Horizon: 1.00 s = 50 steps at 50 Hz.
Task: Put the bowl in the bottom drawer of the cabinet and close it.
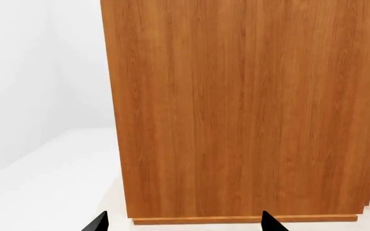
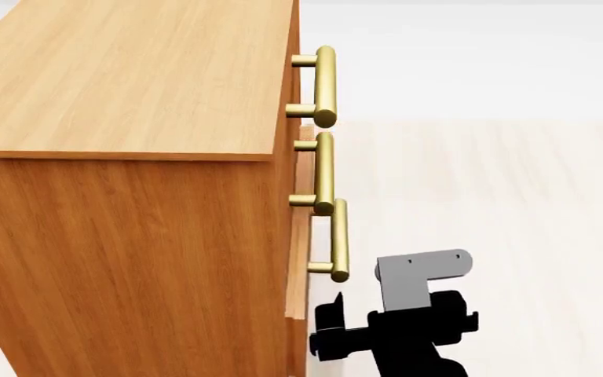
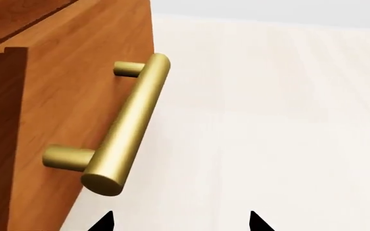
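Note:
The orange-brown cabinet (image 2: 123, 236) fills the left of the head view, its three brass handles stacked along its right edge. The bottom drawer (image 2: 299, 263) stands a little proud of the front, with its brass handle (image 2: 339, 236) lowest. My right arm's wrist (image 2: 417, 330) hangs just below and to the right of that handle. In the right wrist view the handle (image 3: 130, 127) lies just ahead of my right gripper (image 3: 179, 222), which is open and empty. My left gripper (image 1: 185, 225) is open, facing the cabinet's plain side panel (image 1: 236, 110). The bowl is out of view.
Pale floor (image 2: 511, 196) stretches to the right of the cabinet's front. White floor and wall (image 1: 37, 96) lie beside the cabinet's side panel. The two upper handles (image 2: 325, 86) stick out above the lowest one.

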Motion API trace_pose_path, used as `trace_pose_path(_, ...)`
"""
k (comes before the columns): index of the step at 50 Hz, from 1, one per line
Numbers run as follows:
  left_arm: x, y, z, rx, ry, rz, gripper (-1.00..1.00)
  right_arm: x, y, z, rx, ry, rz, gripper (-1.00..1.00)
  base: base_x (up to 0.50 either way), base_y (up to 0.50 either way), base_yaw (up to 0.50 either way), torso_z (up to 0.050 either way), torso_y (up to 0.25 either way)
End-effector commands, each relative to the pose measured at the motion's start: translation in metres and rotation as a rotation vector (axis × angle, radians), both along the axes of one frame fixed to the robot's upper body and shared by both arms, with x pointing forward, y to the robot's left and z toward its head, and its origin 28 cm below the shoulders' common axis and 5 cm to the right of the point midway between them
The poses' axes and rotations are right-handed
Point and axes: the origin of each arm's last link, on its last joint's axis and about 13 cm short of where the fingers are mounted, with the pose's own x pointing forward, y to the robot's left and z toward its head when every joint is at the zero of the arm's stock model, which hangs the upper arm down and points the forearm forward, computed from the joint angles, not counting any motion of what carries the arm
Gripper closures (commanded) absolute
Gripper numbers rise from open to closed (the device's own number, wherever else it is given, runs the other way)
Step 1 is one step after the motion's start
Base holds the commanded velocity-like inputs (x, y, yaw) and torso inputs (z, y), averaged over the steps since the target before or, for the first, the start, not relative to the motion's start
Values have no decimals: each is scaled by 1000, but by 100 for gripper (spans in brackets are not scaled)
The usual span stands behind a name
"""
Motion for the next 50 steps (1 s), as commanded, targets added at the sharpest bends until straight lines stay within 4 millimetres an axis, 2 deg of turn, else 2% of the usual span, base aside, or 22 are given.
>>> trace_pose_path(1,-1,0,1,-16,-13,-6,-100,7,14,12,13,-23,56,-100,0,0,0,0,0)
trace_pose_path(23,0,0,0,-20,-12,-4,-100,10,29,15,39,-12,165,-100,0,0,0,0,0)
trace_pose_path(32,0,1,1,-19,-12,-3,-100,9,30,15,37,-11,172,-100,0,0,0,0,0)
trace_pose_path(41,-1,0,3,-15,-16,0,-100,3,9,16,9,-35,37,-100,0,0,0,0,0)
trace_pose_path(50,-1,0,4,-14,-21,5,-100,1,-8,23,4,-57,-20,-100,0,0,0,0,0)
